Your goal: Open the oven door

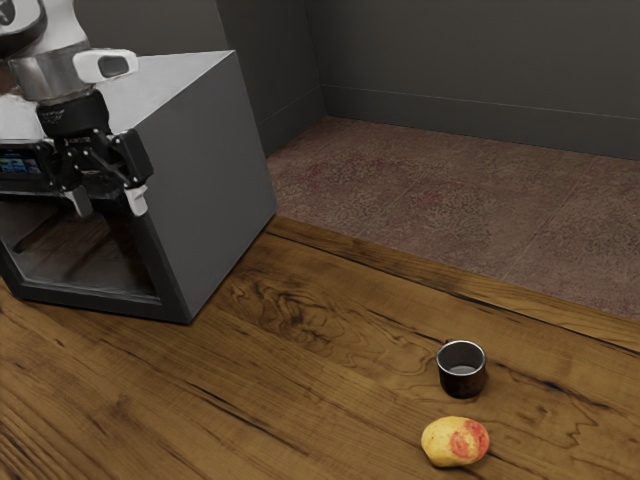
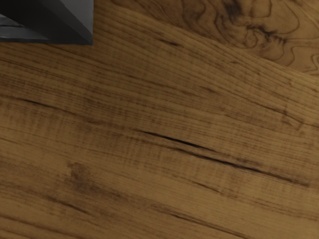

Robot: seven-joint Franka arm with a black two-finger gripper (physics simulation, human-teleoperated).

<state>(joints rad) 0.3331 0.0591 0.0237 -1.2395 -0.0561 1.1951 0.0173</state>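
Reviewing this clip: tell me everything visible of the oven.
The oven is a boxy appliance standing upright on the wooden table, with smooth, dark grey, metal-looking sides and a paler top. Its front has a dark-framed door with a large glass-like window, and a small bluish display above. The door looks shut. The exterior view's left edge cuts off part of the oven. The open end effector hangs by the front; whether they touch, I cannot tell.

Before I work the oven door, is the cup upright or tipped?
Upright: the cup stands on the table, its open rim facing up.
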